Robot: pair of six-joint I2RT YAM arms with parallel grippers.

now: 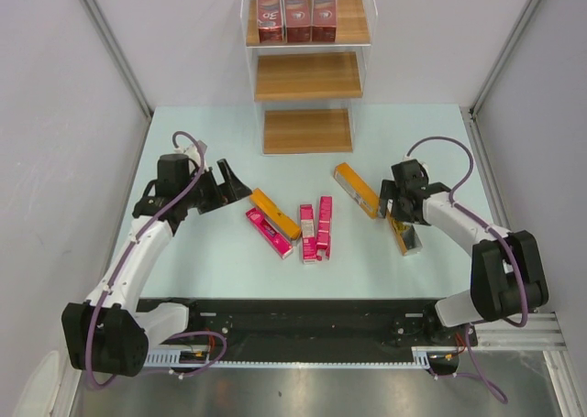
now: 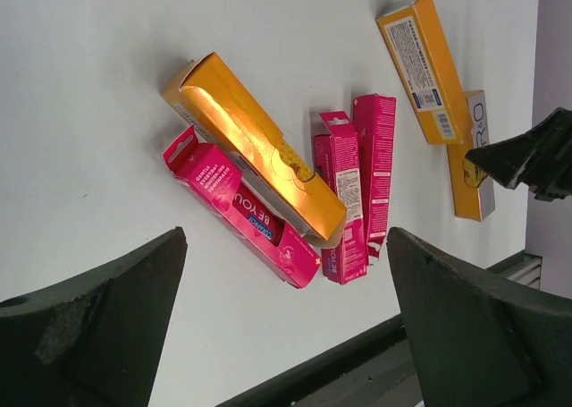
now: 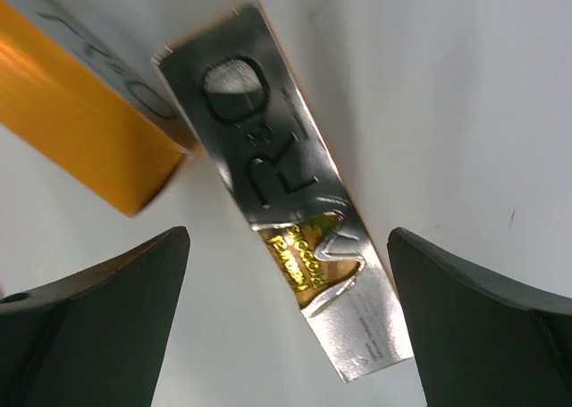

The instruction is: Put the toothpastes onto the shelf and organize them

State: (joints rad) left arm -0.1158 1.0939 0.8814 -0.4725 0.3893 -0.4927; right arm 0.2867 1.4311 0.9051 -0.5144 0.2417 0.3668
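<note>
Left gripper [image 1: 227, 188]: jaws released, near pink carton [image 1: 269, 232] on worktop [image 1: 211, 270]. Right gripper [image 1: 393, 208]: jaws released, over silver-faced carton [image 3: 286, 201]. Three dark red cartons [image 1: 297, 12] on shelf [image 1: 307, 78] top tier.

Lab test cell: plain panel walls [image 1: 55, 96] enclose a table [image 1: 422, 137].

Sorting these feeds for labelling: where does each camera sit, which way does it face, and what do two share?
Top external: above and behind the robot's bases, looking down the table toward the shelf; the whole robot shows, left gripper and right gripper open.
Left wrist: on the left wrist, looking down between its fingers at pink boxes and an orange box.
Right wrist: on the right wrist, close above a silver-faced box, its fingers at the bottom corners.
Shared: both wrist views show that silver-faced box.
</note>
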